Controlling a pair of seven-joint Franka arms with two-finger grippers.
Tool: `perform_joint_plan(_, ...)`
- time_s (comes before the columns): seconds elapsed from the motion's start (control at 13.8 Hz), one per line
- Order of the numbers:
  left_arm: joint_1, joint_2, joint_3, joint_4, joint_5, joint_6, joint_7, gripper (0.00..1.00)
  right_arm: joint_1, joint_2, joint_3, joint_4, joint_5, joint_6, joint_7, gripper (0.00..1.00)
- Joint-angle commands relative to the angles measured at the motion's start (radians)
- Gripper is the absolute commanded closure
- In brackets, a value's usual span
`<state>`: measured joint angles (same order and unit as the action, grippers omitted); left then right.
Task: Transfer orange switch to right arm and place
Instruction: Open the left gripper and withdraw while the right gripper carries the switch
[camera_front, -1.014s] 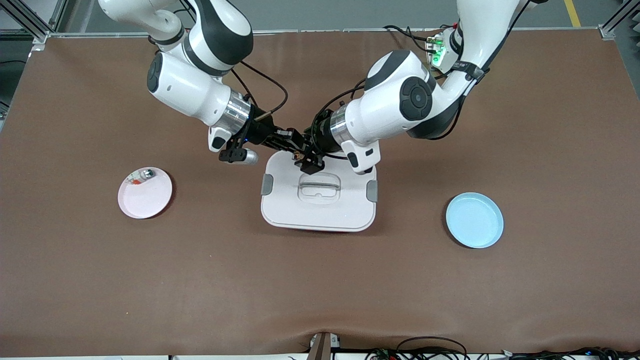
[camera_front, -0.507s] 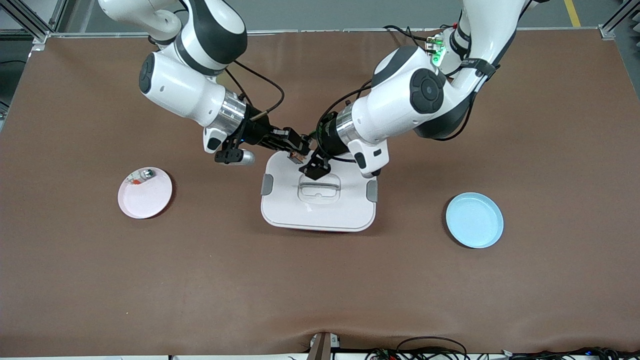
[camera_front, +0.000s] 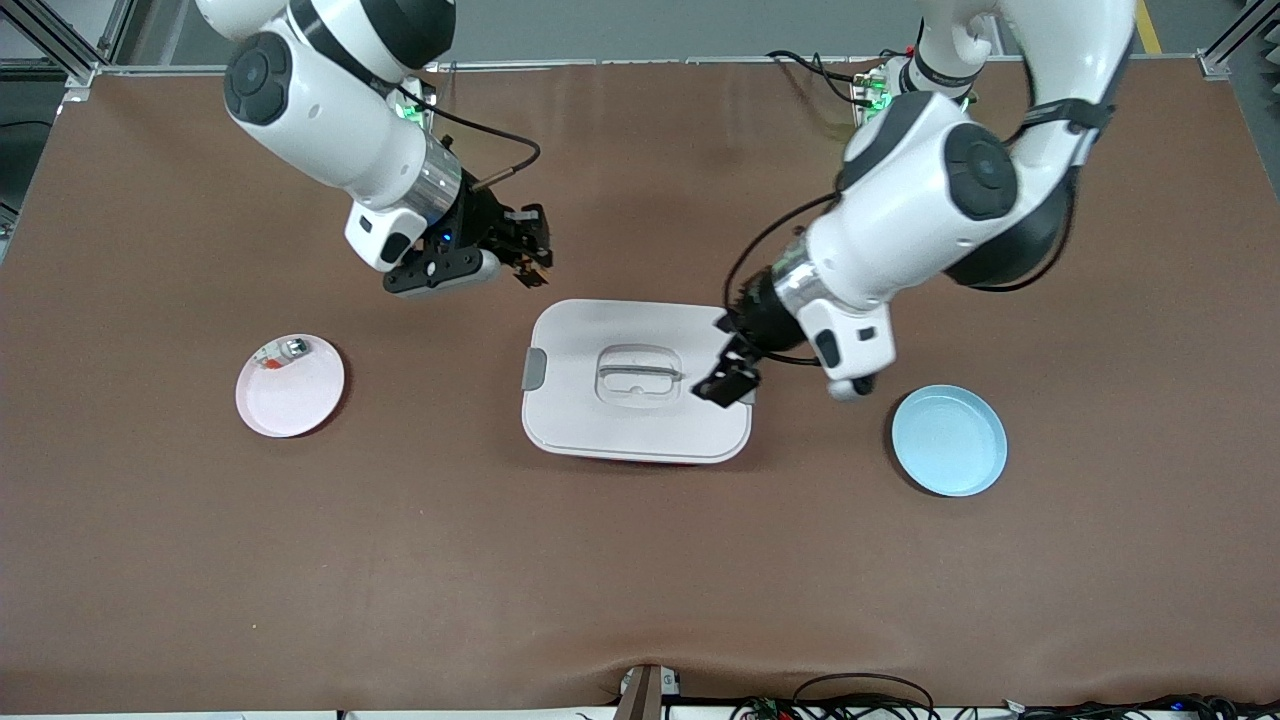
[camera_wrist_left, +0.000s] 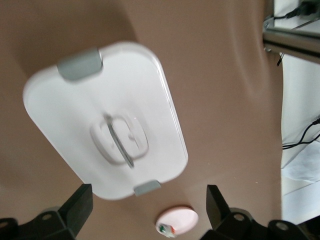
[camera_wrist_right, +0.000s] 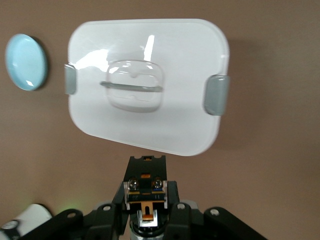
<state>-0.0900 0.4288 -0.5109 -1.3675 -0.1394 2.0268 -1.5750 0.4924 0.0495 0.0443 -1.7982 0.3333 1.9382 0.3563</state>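
Observation:
The orange switch (camera_wrist_right: 145, 192), a tiny black block with an orange-tan band, sits clamped in my right gripper (camera_wrist_right: 146, 185). In the front view that right gripper (camera_front: 528, 255) hangs shut over bare table just off the white lidded box (camera_front: 638, 425), on the side toward the robots' bases. My left gripper (camera_front: 728, 378) hovers over the box's edge at the left arm's end. Its fingers (camera_wrist_left: 75, 210) stand wide open with nothing between them.
A pink plate (camera_front: 295, 400) lies toward the right arm's end with a small clear-and-green piece (camera_front: 285, 352) on it. A blue plate (camera_front: 949, 440) lies toward the left arm's end. The box lid has a recessed handle (camera_front: 640, 374) and grey side clips.
The two grippers, which met over the box's edge nearest the bases, have drawn apart. The right one carried the switch off toward its own end; the left one swung toward the blue plate.

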Motion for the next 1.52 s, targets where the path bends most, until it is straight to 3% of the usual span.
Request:
perform_joint_plan(0.0,0.07,-0.062,0.003,-0.012,0.11,-0.139,0.238,0.0,-0.025,-0.031,0.012,0.025,-0.185,-0.121,-0.131,1.0)
perform_joint_plan(0.14,0.125,-0.079,0.003,-0.012,0.205,-0.245,0.419,0.0,-0.046,-0.045,-0.001,0.022,-0.259,-0.192,-0.288,1.0)
perform_joint_plan(0.36,0.223,-0.085,0.002,-0.01,0.256,-0.347,0.674,0.0,-0.107,-0.06,-0.001,0.013,-0.356,-0.232,-0.567,1.0)
perform_joint_plan(0.58,0.295,-0.114,0.002,-0.01,0.287,-0.391,0.734,0.0,-0.21,-0.063,-0.001,-0.007,-0.376,-0.22,-0.927,1.0)
perform_joint_plan(0.8,0.3,-0.122,0.003,-0.01,0.293,-0.408,0.817,0.0,-0.297,-0.057,-0.003,-0.018,-0.393,-0.206,-1.196,1.0)
perform_joint_plan(1.09,0.328,-0.148,0.014,-0.007,0.311,-0.437,0.993,0.0,-0.414,-0.057,-0.003,-0.119,-0.431,-0.049,-1.56,1.0)
perform_joint_plan(1.45,0.357,-0.166,0.011,0.007,0.308,-0.491,1.121,0.0,-0.506,-0.057,-0.003,-0.282,-0.499,0.154,-1.78,1.0)
